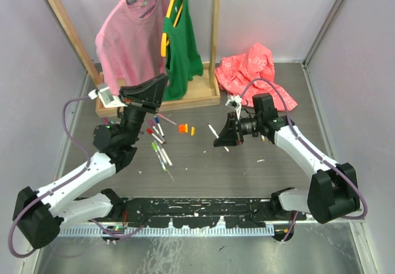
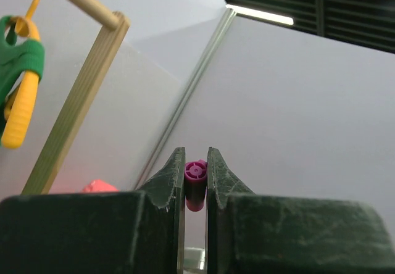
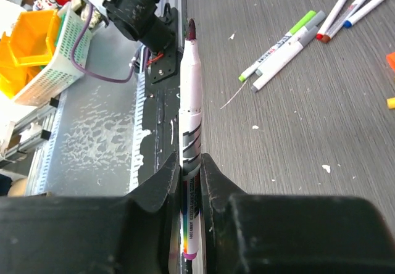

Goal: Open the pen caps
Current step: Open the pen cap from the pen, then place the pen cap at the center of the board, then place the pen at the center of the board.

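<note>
Left gripper (image 2: 195,158) pinches a magenta cap (image 2: 195,186), raised just left of the middle; right gripper (image 3: 189,163) is clamped on the uncapped white pen (image 3: 190,89) near the middle. Best lower both first, releasing gently beside the loose orange cap (image 1: 183,128), so nothing rolls.

You'll see a small magenta plastic cap (image 2: 195,178) end-on, pinched in your left gripper (image 2: 196,158). The white-barrelled marker pen (image 3: 190,89), dark tip bare, is clamped in your right gripper (image 3: 190,161). The other white pens with coloured ends (image 1: 159,141) lie clustered flat, with a loose orange cap (image 1: 182,128) and a yellow cap (image 1: 192,130) just beside them.
</note>
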`<action>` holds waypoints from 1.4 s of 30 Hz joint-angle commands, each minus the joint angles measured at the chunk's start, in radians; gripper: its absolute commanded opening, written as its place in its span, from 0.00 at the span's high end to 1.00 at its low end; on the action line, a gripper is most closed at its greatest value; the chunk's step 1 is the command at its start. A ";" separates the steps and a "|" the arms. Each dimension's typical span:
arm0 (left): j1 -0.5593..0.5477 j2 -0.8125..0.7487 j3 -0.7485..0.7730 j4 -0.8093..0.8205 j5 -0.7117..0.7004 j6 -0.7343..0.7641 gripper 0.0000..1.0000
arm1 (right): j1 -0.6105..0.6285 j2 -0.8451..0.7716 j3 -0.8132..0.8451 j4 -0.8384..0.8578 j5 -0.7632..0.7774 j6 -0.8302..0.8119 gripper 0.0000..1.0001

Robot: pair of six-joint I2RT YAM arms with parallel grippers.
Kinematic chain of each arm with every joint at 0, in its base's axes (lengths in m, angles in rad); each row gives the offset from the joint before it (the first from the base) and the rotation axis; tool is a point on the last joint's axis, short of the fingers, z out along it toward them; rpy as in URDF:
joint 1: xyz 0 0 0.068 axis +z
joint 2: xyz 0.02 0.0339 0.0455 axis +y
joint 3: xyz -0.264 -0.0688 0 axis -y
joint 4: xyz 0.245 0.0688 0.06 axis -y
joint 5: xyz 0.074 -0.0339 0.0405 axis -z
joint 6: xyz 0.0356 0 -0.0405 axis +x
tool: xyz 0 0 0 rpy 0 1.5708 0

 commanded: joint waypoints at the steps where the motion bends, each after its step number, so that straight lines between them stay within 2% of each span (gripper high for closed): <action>1: 0.000 -0.069 0.005 -0.052 0.047 0.052 1.00 | 0.007 -0.015 0.054 -0.076 0.091 -0.073 0.99; 7: -0.001 -0.202 -0.076 -0.303 0.142 0.055 1.00 | -0.009 -0.046 0.069 -0.098 0.442 -0.171 0.99; 11: 0.000 -0.259 -0.168 -0.466 0.150 0.021 1.00 | -0.069 -0.040 0.094 -0.111 0.549 -0.197 0.99; 14: 0.001 -0.272 -0.242 -0.505 0.145 -0.017 1.00 | -0.134 -0.038 0.102 -0.115 0.587 -0.207 0.99; 20: 0.001 -0.199 -0.296 -0.533 0.160 -0.068 1.00 | -0.254 -0.050 0.107 -0.113 0.726 -0.231 0.99; 27: 0.000 -0.014 -0.257 -0.564 0.187 -0.095 1.00 | -0.357 -0.017 0.077 -0.020 1.020 -0.177 0.99; 33: 0.001 0.049 -0.256 -0.578 0.158 -0.102 1.00 | -0.409 0.053 0.081 -0.005 1.083 -0.139 0.99; 42: 0.000 0.124 -0.188 -0.700 0.165 -0.068 1.00 | -0.489 0.165 0.101 -0.018 1.074 -0.117 0.99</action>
